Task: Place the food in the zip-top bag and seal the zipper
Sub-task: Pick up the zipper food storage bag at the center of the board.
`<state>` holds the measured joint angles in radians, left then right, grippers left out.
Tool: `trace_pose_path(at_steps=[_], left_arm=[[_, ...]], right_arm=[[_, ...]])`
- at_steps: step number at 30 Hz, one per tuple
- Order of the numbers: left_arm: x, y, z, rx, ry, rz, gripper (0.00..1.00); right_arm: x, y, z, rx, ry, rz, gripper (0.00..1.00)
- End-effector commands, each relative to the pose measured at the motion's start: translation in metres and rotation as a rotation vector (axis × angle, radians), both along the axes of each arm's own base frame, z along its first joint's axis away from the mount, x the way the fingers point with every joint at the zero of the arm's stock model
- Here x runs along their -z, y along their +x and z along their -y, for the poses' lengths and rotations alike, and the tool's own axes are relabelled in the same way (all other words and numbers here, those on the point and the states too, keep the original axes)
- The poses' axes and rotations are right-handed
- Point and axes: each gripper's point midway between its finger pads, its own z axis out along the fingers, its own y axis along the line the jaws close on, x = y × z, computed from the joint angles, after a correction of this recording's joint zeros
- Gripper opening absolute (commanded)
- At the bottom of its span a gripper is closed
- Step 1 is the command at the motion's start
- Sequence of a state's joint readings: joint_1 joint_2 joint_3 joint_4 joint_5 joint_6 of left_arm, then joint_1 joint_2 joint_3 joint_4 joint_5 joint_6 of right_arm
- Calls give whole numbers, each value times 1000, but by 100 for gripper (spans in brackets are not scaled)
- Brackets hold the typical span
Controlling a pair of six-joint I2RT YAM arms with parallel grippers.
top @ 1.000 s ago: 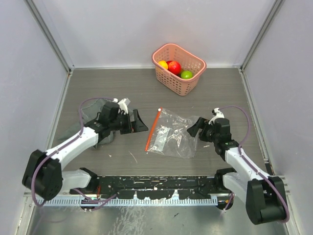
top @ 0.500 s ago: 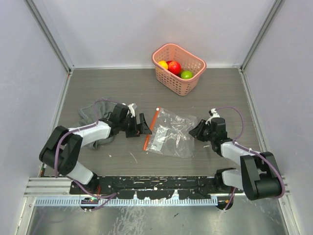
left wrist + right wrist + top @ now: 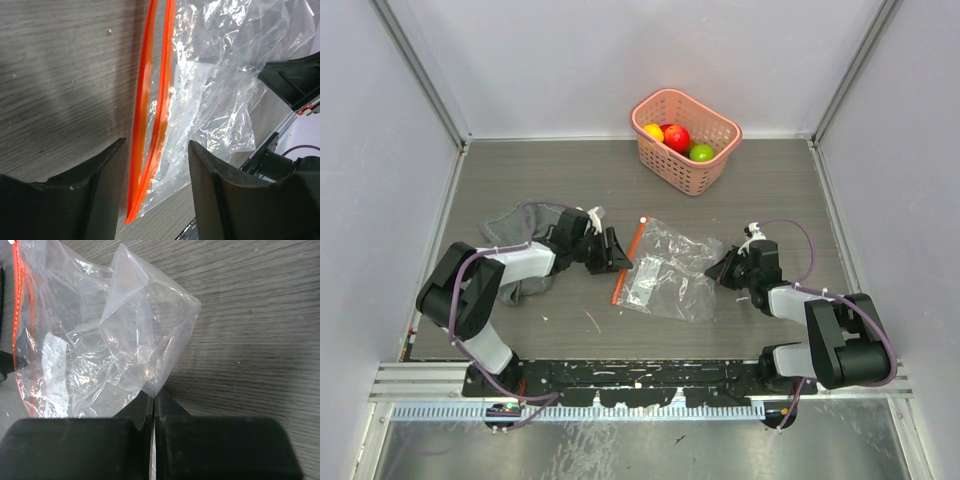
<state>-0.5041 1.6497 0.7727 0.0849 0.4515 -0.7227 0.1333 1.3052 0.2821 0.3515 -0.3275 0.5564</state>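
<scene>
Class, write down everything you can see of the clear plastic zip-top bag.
The clear, crinkly plastic zip-top bag lies crumpled on the grey wood-grain table, no food visible inside. Its red-orange zipper runs along the left edge, its two strips parted, a white slider at the far end. The open left gripper straddles the zipper; the right gripper is shut on the opposite edge.

Clear with white glints on the zip-top bag [image 3: 670,277]; red-orange along the zipper [image 3: 627,262], white at its slider tab [image 3: 643,221]. Pink lattice for the basket [image 3: 685,172] by the far edge — inside, a red fruit [image 3: 677,137], a yellow-orange fruit [image 3: 654,131], a lime-green fruit [image 3: 701,152]. Grey-brown with fine streaked grain across the table [image 3: 770,190]. Grey on the cloth [image 3: 510,225] near the left edge. Matte black on the left gripper [image 3: 156,145] and right gripper [image 3: 154,402].
</scene>
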Motion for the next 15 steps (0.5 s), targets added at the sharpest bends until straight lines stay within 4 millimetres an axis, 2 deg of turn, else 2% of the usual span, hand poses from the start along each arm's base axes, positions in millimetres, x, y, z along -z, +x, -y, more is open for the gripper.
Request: trace_pose_path(at_steps=[1, 7, 15], left_arm=[[-26, 20, 17, 14, -71, 89, 50], [-31, 21, 19, 16, -94, 92, 35], [-43, 14, 23, 35, -142, 102, 25]], right_arm=[[-7, 11, -2, -11, 12, 45, 1], [-7, 11, -3, -14, 15, 44, 1], [-7, 11, -4, -20, 20, 46, 1]])
